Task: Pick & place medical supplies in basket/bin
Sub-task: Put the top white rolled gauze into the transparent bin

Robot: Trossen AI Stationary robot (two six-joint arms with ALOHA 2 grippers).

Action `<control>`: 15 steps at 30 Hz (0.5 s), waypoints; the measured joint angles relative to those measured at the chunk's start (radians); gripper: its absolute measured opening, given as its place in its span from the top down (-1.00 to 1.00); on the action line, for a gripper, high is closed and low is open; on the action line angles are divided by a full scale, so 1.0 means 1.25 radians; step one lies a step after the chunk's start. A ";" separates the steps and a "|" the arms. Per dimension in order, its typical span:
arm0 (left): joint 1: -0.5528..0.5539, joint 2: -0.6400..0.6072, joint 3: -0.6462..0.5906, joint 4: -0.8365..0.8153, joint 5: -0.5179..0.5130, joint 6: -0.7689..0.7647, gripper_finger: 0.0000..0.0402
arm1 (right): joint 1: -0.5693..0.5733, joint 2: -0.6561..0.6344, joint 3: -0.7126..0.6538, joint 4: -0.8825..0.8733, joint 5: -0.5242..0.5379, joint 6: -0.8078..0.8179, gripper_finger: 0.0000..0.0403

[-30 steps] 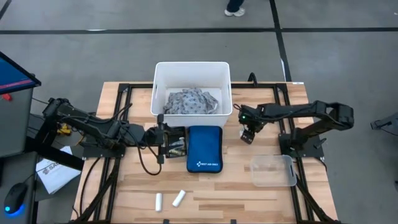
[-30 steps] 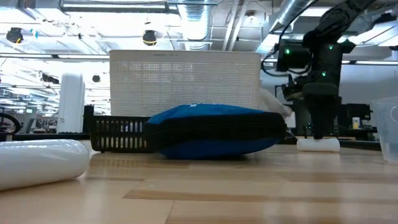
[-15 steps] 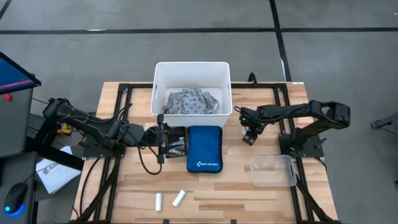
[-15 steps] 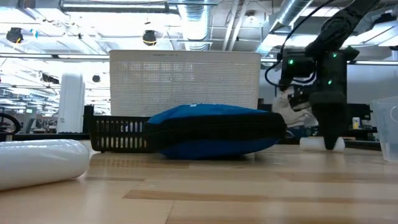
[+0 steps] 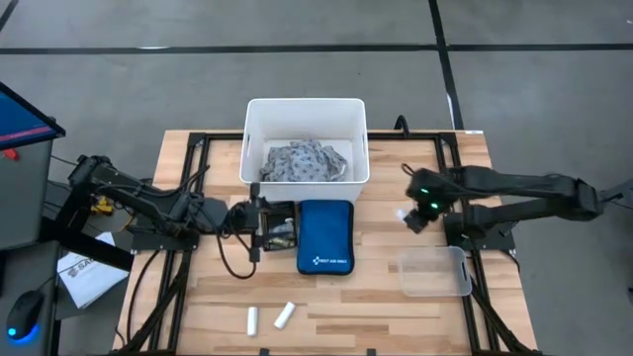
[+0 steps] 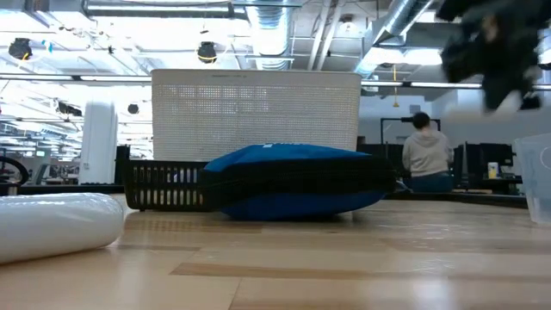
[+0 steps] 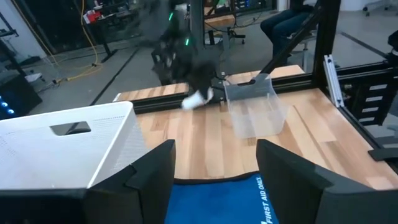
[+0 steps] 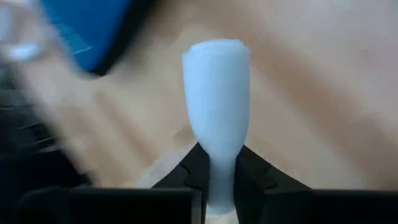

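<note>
My right gripper (image 5: 415, 215) hangs above the table's right half, shut on a white cylindrical roll (image 8: 215, 81); the left wrist view shows the roll (image 7: 197, 98) below that gripper. My left gripper (image 5: 259, 226) stands open at a black basket (image 5: 281, 228), left of the blue zip pouch (image 5: 325, 235). A grey-and-white patterned cloth (image 5: 303, 161) lies in the white bin (image 5: 306, 106). Two more white rolls (image 5: 253, 319) (image 5: 284, 314) lie on the table near its front edge. My right gripper pinches one end of the white roll (image 8: 214, 163) between its two fingers, where the roll is squeezed narrow. The rest of the roll sticks out past the fingertips. The roll is lifted clear of the table.
A clear plastic container (image 5: 433, 270) stands at the near right. The white bin is at the far middle, with the pouch in front of it. A person (image 6: 425, 155) sits in the room beyond the table.
My right gripper has shut on the white roll that lay on the table right of the pouch. It has lifted the roll clear and gone up and toward the table's right edge.
</note>
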 joint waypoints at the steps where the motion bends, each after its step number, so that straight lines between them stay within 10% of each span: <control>1: -0.002 0.000 0.000 0.000 0.000 0.000 -0.06 | 0.033 -0.033 0.007 -0.008 -0.007 0.053 0.79; 15: -0.002 0.000 0.000 0.006 0.000 0.000 -0.06 | 0.549 -0.113 0.012 -0.010 0.074 0.671 0.80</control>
